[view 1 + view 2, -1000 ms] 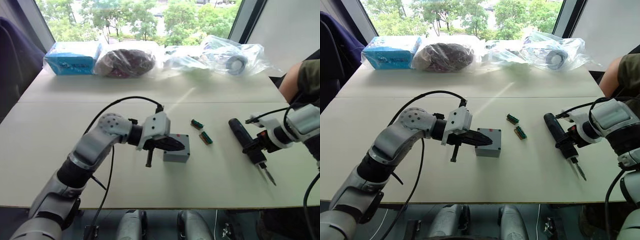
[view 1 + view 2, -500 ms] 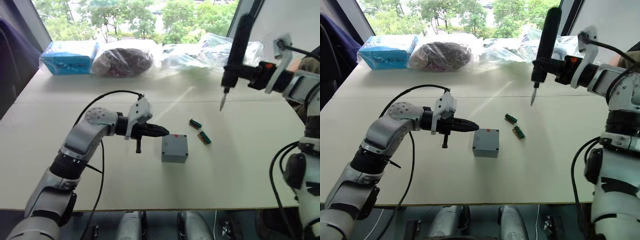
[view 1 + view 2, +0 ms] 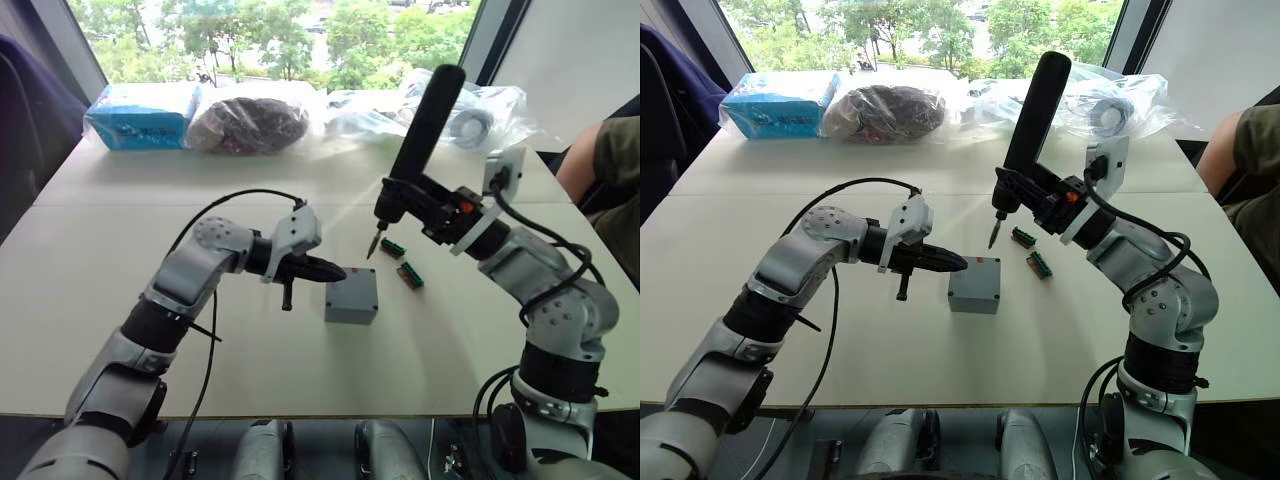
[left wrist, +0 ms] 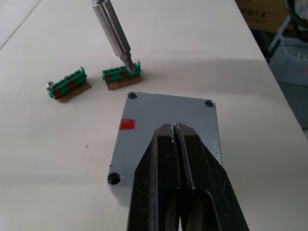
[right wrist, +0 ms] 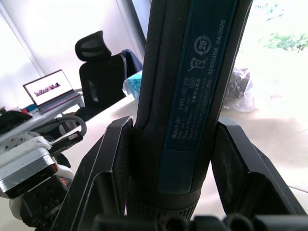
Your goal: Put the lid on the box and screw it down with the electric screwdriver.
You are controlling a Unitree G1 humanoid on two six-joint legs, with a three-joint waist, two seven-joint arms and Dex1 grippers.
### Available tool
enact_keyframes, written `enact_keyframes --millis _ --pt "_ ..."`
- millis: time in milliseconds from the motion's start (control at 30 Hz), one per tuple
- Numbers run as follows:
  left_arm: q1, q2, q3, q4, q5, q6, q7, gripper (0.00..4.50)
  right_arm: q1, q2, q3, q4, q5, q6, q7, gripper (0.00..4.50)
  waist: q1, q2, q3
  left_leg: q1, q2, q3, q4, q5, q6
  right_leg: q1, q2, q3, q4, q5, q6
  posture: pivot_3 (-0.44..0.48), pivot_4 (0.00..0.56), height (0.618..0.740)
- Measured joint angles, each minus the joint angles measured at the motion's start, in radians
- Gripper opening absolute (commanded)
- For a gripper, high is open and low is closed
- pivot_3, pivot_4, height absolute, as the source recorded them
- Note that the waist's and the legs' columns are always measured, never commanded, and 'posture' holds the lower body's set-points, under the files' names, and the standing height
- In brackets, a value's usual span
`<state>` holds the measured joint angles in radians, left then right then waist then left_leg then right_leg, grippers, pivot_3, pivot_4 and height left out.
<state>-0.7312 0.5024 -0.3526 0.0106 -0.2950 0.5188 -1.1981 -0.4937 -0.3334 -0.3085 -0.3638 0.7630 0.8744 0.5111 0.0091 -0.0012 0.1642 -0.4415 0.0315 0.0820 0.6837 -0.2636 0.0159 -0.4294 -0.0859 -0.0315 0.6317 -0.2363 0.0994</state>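
While the lid (image 4: 166,120) already sits closed on the box (image 3: 351,297) at mid-table, the left gripper (image 4: 173,132), fingers pressed together and empty, hovers at its left edge. Right gripper (image 5: 178,159): clamped on the electric screwdriver (image 3: 1027,120). Change since a second ago: the tool has swung up from low over the table's right side, bit (image 4: 126,60) now poised beside two small green pieces (image 4: 120,77), just short of the lid's far corner screw hole (image 4: 132,96). Judgement: fastening about to begin; bit not yet seated.
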Motion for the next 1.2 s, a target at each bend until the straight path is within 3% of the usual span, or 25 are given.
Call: enact_keyframes --millis 300,1200 --pt "0.004 -0.021 -0.029 0.075 0.057 -0.072 -0.010 0.00 0.065 -0.009 0.102 0.027 -0.083 -0.140 0.020 1.84 0.003 0.000 0.000 0.000 0.000 0.000 0.000 0.000 0.000 0.000 0.000 0.000 0.000 0.000 0.000 0.000 0.150 0.740" --pt "0.007 -0.045 -0.033 0.074 0.080 -0.078 -0.001 0.00 0.099 -0.051 0.104 0.046 -0.090 -0.220 0.015 1.84 0.003 0.000 0.000 0.000 0.000 -0.001 0.000 0.000 0.000 0.001 0.000 0.000 0.000 0.000 0.000 0.000 0.150 0.740"
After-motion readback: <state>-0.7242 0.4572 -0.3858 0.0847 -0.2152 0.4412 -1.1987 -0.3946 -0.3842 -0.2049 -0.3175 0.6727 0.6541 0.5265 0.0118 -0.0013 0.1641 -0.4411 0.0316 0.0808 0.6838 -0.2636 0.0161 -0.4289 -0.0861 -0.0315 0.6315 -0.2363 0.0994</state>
